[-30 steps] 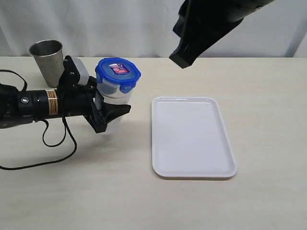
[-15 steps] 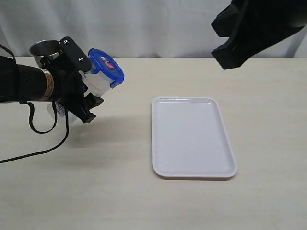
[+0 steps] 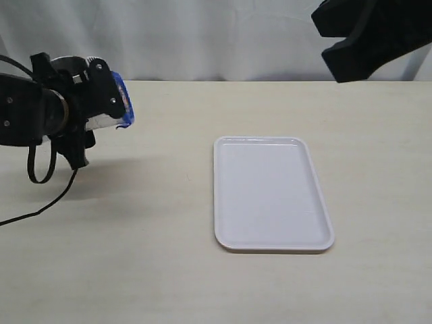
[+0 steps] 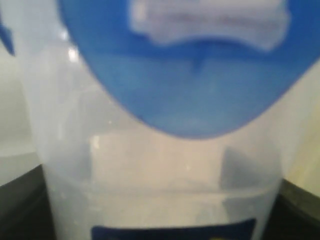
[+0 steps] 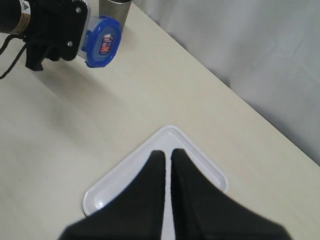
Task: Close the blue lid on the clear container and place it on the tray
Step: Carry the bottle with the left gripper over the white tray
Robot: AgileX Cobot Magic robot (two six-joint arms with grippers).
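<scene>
Left end effector [image 3: 94, 111] grips the container [image 4: 150, 165], held above the surface [image 3: 169, 270], long axis near horizontal. The lid [image 3: 122, 101] is on and faces the tray [image 3: 270, 196]. Right end effector [image 5: 167, 155] hangs closed over the tray.

Left pincer [image 3: 94, 115] grasping, right pincer [image 5: 167, 154] closed.

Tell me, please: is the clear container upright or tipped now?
Tipped. The blue lid on the clear container faces sideways, not up, and the left end effector holds it above the table.
</scene>
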